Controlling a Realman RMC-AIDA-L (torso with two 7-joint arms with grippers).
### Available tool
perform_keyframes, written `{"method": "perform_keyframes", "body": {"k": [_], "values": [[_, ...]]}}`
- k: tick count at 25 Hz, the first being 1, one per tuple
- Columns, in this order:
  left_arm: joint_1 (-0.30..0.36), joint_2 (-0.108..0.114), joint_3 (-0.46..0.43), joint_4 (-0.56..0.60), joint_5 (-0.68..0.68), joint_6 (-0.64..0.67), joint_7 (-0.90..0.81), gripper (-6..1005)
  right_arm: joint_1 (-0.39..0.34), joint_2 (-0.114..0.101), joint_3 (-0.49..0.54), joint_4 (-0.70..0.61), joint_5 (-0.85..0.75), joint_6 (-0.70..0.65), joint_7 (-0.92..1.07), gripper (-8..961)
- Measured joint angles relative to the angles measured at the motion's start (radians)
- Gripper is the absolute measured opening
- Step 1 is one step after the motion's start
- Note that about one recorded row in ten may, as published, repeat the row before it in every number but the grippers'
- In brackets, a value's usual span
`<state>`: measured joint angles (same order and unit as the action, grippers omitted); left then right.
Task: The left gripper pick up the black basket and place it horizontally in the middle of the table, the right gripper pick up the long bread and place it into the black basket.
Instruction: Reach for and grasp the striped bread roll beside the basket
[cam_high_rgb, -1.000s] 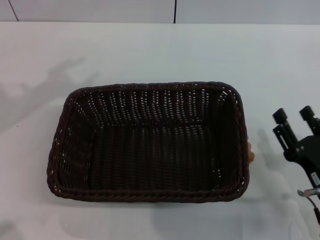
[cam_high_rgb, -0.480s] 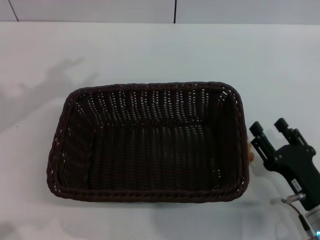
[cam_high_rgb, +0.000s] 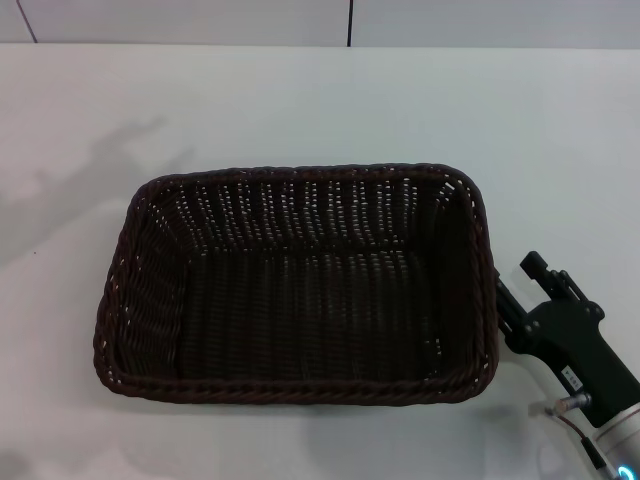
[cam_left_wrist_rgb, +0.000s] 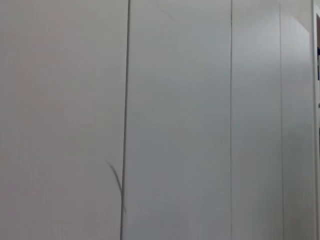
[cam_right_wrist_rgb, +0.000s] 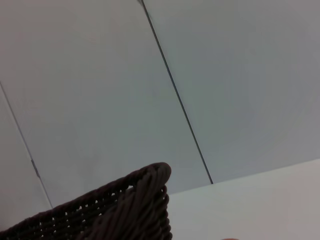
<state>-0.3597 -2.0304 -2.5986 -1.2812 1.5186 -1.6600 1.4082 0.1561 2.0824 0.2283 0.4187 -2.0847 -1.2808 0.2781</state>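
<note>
Nearest you, just off the right short end of the basket, the right gripper (cam_high_rgb: 522, 285), a black jointed claw on a silver arm with a small bluish light, reaches in low over the plain white smooth table (cam_high_rgb: 300, 100). One finger presses close along the basket's right wall and the other stands a little further out, so the fingers are spread and hold nothing.

The large rectangular dark woven wicker basket (cam_high_rgb: 300, 285) lies in the middle of the table with its long axis running left to right, and it is empty. That part of the task looks done.

You cannot see the long bread in any view now. If it lies in the narrow strip between the basket's right wall and the right gripper, the gripper covers it, so treat its place and its long axis as unknown. The coming grasp turns on that strip: the fingers are tight against the wicker, and you should judge whether they can close without catching the rim.

The right wrist view shows only one corner of the basket's rim (cam_right_wrist_rgb: 145, 187), with table and wall behind.

The left gripper is out of sight; its wrist camera faces a bare wall.

Count: one basket, one gripper in view, no bread visible.
</note>
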Motion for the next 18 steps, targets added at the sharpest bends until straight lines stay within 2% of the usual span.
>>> {"method": "perform_keyframes", "body": {"k": [8,18], "values": [[0.025,-0.017,0.000,-0.063,-0.025,-0.009,-0.001,679,0.016,0.000,-0.001,-0.010,-0.001,0.051,0.010,679],[0.032,-0.018,0.000,-0.070,-0.041,-0.017,-0.004,678,0.040,0.000,-0.016,-0.004,-0.004,0.095,0.023,673]]}}
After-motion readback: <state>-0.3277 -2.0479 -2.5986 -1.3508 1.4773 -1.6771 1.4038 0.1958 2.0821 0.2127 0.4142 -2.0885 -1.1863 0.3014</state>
